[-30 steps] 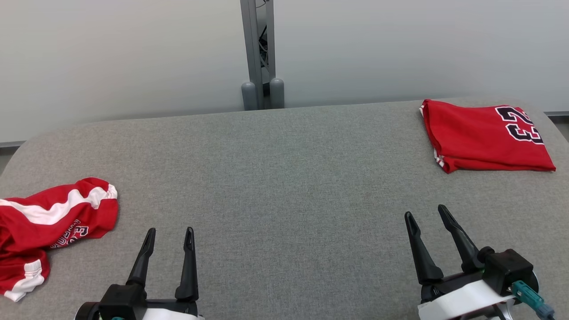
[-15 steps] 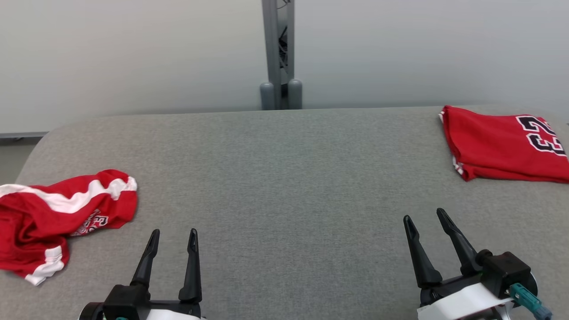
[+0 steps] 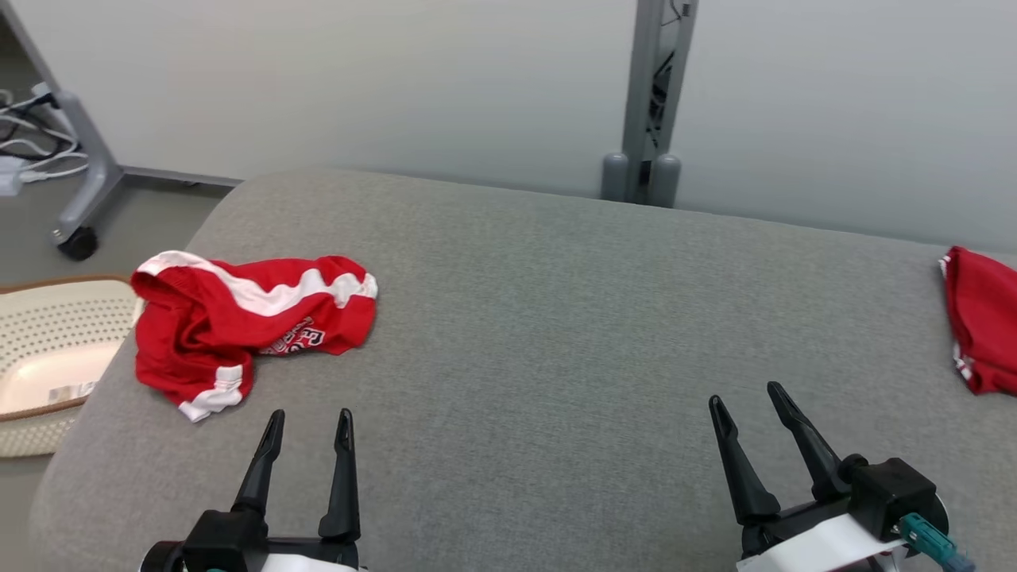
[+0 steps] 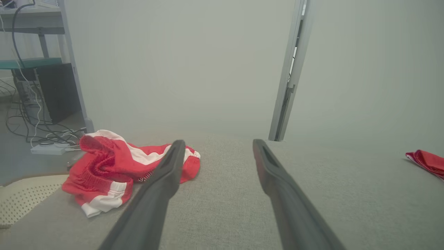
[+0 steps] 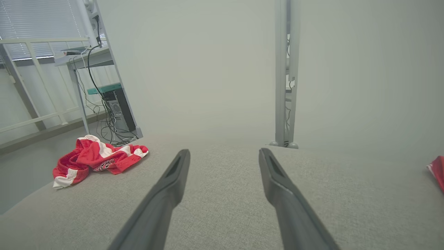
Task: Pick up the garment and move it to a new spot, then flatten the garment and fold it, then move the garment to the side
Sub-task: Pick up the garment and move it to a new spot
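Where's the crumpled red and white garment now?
In the head view, the crumpled garment lies at the left end of the table, beside the basket and ahead of the left gripper.

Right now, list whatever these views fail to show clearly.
1. Folded red garment: cut by the right edge in all three views.
2. Crumpled red garment: its white lettering is bunched into folds, unreadable in every view.
3. Basket: cut by the head view's left edge, partly behind the table.
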